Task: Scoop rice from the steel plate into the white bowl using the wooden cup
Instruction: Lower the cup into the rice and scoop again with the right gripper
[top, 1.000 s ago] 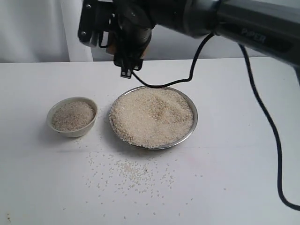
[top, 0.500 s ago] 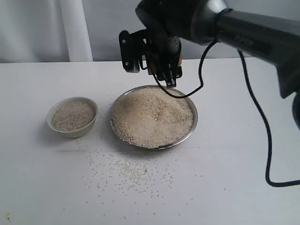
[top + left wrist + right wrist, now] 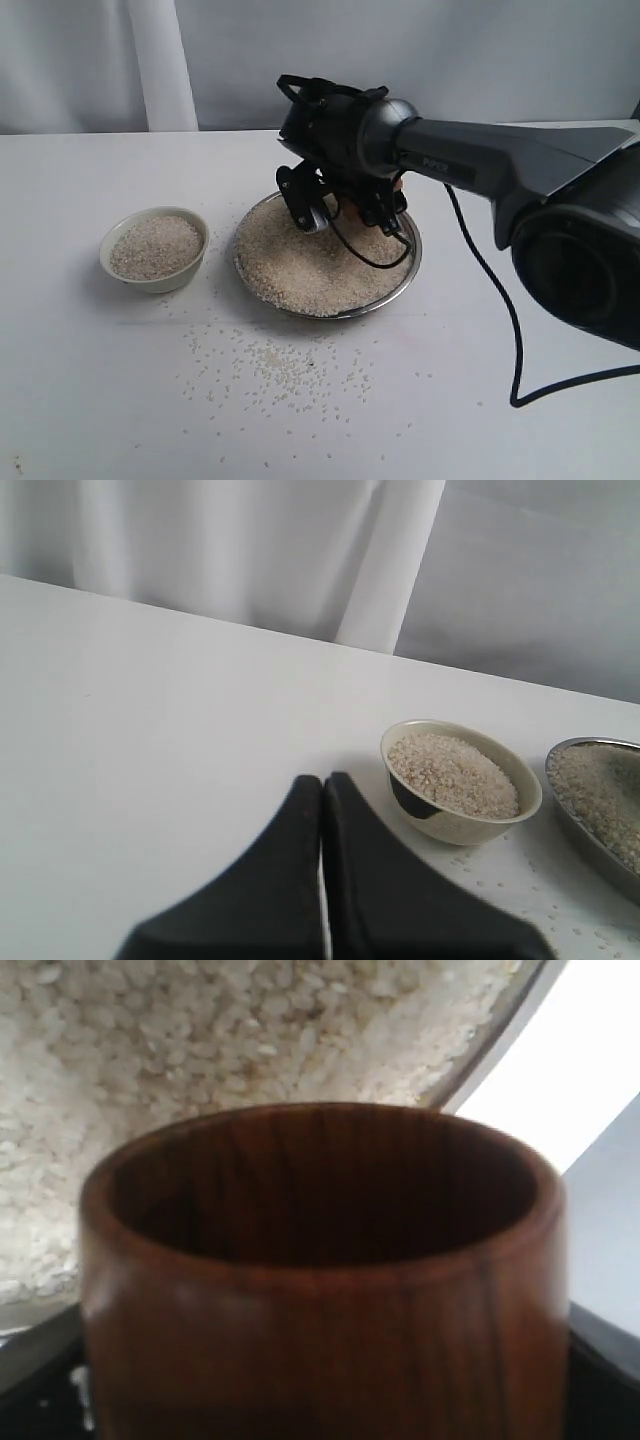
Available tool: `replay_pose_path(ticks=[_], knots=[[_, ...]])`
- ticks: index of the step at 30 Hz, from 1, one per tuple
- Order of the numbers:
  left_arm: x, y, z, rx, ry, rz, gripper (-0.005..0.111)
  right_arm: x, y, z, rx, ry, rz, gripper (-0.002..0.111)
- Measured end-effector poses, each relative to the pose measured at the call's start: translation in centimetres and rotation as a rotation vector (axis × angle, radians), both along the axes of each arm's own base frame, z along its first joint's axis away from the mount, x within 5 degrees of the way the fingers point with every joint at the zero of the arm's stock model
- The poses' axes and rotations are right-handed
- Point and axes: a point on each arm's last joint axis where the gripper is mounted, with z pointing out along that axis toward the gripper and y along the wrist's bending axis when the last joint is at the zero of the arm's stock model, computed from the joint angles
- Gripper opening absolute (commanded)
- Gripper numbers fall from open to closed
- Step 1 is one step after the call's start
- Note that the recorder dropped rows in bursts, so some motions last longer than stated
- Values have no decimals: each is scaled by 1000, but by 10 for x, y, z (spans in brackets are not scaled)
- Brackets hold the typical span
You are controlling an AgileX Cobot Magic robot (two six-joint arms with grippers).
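Pale curtain (image 3: 150, 60) is hanging behind a white table (image 3: 120, 400), and everything I am working with is sitting on that table. I am reaching in from the right with my right arm (image 3: 500, 160), and it is stretching across to the middle of the scene. At its end my right gripper (image 3: 345, 205) is hovering low over the far part of the steel plate (image 3: 412, 270), with its jaws clamped on the wooden cup (image 3: 320, 1280). In the wrist view the cup is filling most of the picture. Its reddish-brown wall is showing dark grain lines, and its mouth is opening toward the camera. As far as I am seeing into it, its inside is looking dark and bare. I cannot tell whether its rim is touching the grains.

Rice (image 3: 300, 265) is heaping across the whole plate in a broad beige mound, right up to the shiny rim. Just to the left of the plate, apart from it, the white bowl (image 3: 150, 282) is standing upright with its own fill of rice reaching close to its lip. Loose grains (image 3: 280, 365) are lying scattered over the table on the near side of both dishes, thickest just near of the plate.

My left gripper (image 3: 322, 860) is keeping out of all this, with its two dark fingers (image 3: 280, 880) pressed together and holding nothing. It is pointing past the bowl, which is sitting clear of the fingertips. A black cable (image 3: 515, 340) is trailing from my right arm down onto the table at the right.
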Motion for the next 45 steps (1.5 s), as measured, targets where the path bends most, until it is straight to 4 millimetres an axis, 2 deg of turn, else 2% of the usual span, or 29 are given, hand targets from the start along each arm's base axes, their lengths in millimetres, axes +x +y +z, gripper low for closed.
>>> replay_pose_path(ticks=[8,15,45], knots=[[0,0,0,0,0,0,0,4,0,-20,-63,0,28,0],[0,0,0,0,0,0,0,6,2,-26,-51,-4,49,0],[0,0,0,0,0,0,0,-3,27,-34,308,99,7,0]])
